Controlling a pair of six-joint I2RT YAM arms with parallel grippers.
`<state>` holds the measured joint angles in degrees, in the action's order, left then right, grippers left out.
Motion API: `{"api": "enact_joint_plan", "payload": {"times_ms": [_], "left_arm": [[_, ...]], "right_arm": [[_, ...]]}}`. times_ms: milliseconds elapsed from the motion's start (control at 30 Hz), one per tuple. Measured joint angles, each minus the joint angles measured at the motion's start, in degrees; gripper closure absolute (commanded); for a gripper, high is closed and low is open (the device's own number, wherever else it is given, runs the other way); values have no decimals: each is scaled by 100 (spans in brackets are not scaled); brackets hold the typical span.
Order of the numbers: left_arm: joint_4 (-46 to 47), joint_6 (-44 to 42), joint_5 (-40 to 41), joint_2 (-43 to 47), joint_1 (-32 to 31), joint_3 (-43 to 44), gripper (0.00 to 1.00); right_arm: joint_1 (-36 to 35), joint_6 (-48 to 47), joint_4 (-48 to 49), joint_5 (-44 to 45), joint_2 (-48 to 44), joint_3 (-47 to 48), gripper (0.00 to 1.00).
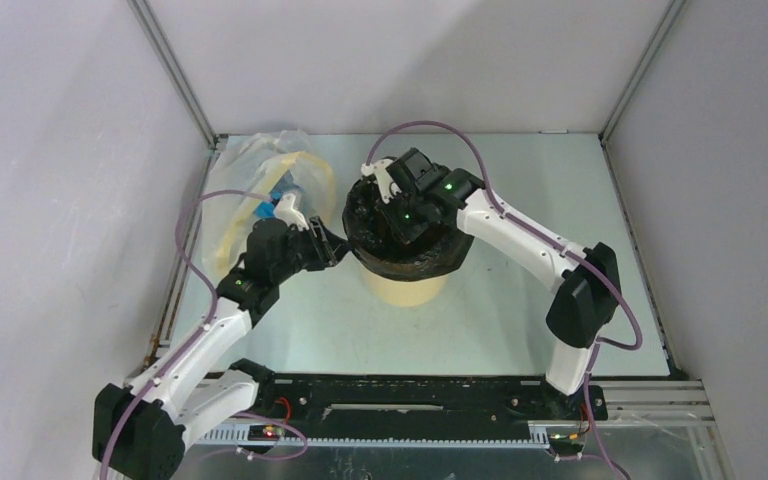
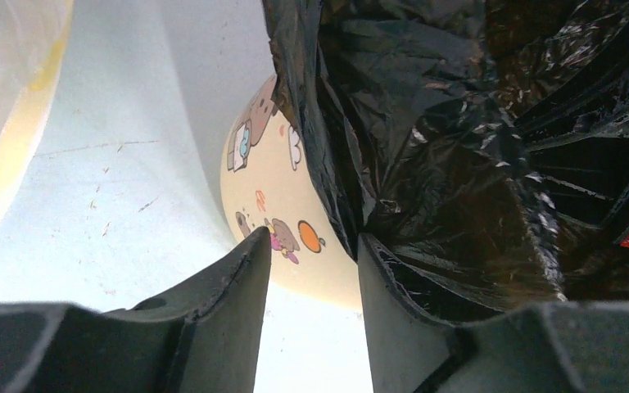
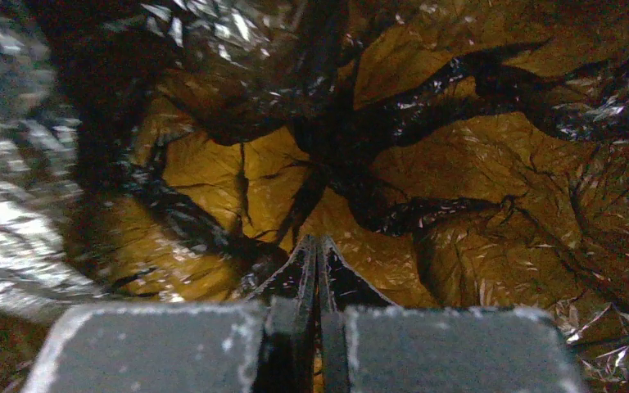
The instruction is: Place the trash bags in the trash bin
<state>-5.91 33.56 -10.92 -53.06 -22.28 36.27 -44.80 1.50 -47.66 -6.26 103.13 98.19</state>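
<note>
The yellow trash bin (image 1: 407,286) stands mid-table, and the black trash bag (image 1: 400,240) lines it and hangs over its rim. My right gripper (image 1: 401,216) reaches down into the bin from above. In the right wrist view it (image 3: 318,243) is shut with nothing visible between the fingers, pointing at black film (image 3: 475,172) that the yellow bin wall shows through. My left gripper (image 1: 336,251) is at the bin's left side. In the left wrist view it (image 2: 311,246) is open, the bin's stickered wall (image 2: 266,180) in the gap and the bag's hanging edge (image 2: 459,147) against the right finger (image 2: 381,286).
A clear translucent bag with a pale-yellow band and a blue lump (image 1: 265,185) lies at the back left, just behind my left arm; its edge also shows in the left wrist view (image 2: 12,82). Enclosure walls and metal posts ring the table.
</note>
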Motion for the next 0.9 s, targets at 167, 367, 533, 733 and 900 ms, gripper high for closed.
{"api": "enact_joint_plan", "payload": {"times_ms": [167,367,533,733,900], "left_arm": [[74,-7,4,-170,0,-72,52],[136,-9,4,-297,0,-94,53],[199,-11,4,-330,0,-116,53],[238,-9,0,-330,0,-184,53],[247,-9,2,-358,0,-184,53]], "right_arm": [[-2,44,-153,173,72,-68,100],[-2,105,-177,291,74,-243,100],[-4,138,-131,321,74,-575,100],[-2,155,-59,289,212,-807,100],[31,173,31,151,509,-807,100]]}}
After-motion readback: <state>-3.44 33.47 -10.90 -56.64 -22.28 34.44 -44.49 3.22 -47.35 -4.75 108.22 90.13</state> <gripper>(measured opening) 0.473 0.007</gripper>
